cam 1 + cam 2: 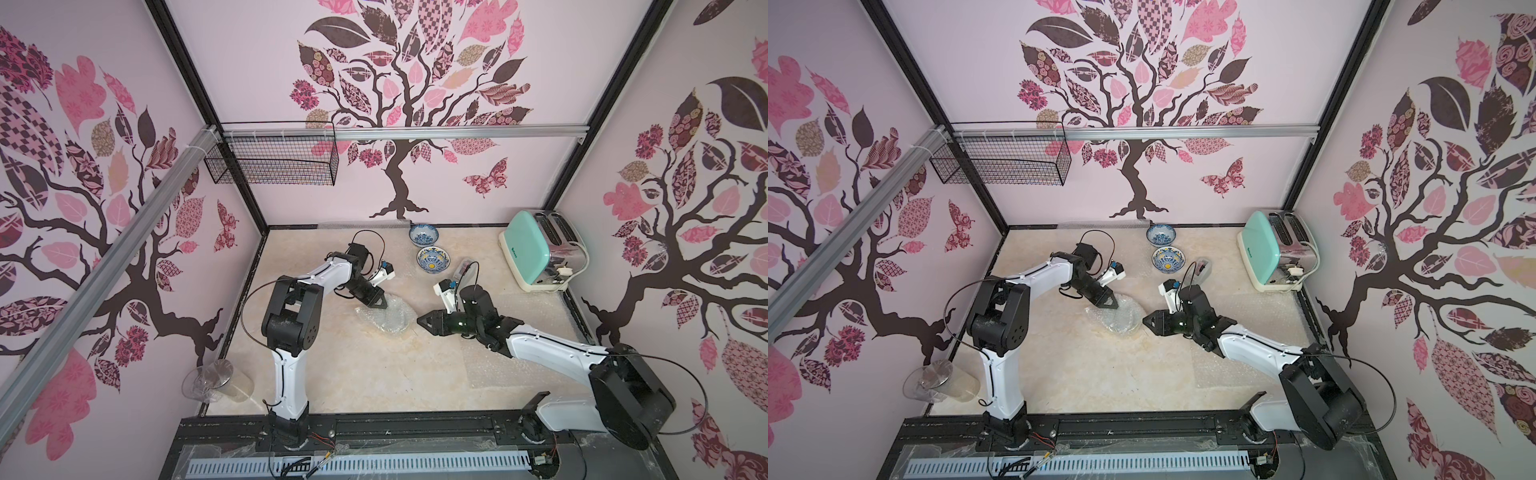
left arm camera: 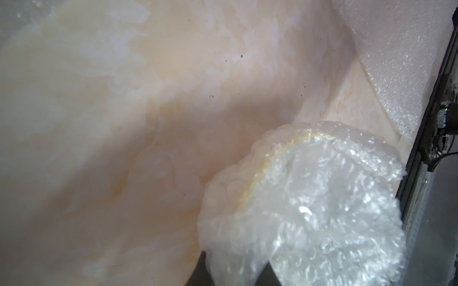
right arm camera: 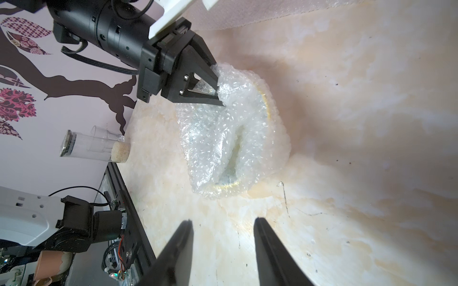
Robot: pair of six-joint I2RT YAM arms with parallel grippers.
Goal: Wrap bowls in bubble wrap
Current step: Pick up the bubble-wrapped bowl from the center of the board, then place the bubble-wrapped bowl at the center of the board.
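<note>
**Left gripper (image 1: 380, 305) clamped on wrap (image 3: 210, 138) over the mid-table bowl (image 3: 268, 106); right gripper (image 1: 420, 321) spread and empty.**

In both top views the wrapped bowl sits at the table (image 1: 332, 374) centre. Its long axis runs roughly 10 to 4 o'clock, and its yellow rim shows through, mouth seemingly up. The left jaws pinch a fold at its 10 o'clock edge. The right gripper points at it from 3 o'clock, just apart. A blue bowl (image 1: 423, 235) and a yellow-centred bowl (image 1: 434, 259) stand bare toward 12 o'clock, and a flat sheet (image 1: 498, 370) lies at 4.
</note>
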